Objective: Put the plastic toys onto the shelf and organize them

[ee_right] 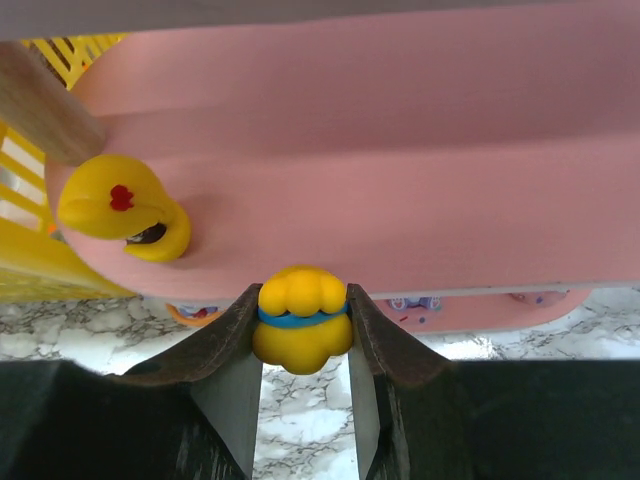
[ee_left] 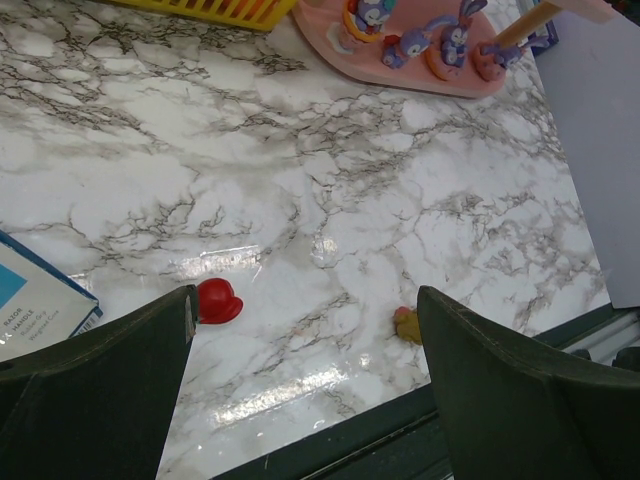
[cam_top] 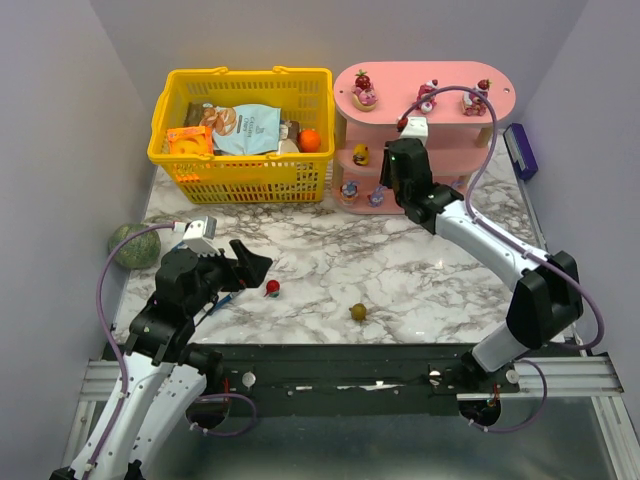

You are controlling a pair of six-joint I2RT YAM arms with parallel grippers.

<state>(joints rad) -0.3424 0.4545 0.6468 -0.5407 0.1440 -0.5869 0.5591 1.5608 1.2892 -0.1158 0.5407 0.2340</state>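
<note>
Right claw [ee_right: 302, 300] clamped on yellow blue-banded plastic figurine [ee_right: 302, 345] at pink oval shelf [ee_right: 420, 190] edge. Left claw [ee_left: 305, 300] apart above marble tabletop [ee_left: 200, 150], red round toy [ee_left: 217, 301] at its 9 o'clock.

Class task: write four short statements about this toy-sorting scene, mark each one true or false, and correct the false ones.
1. The right gripper is shut on a yellow toy. True.
2. The left gripper holds the red toy. False: it is open, and the red toy lies on the table.
3. An olive toy lies on the table. True.
4. The top board of the shelf is bare. False: small toys stand on it.
</note>
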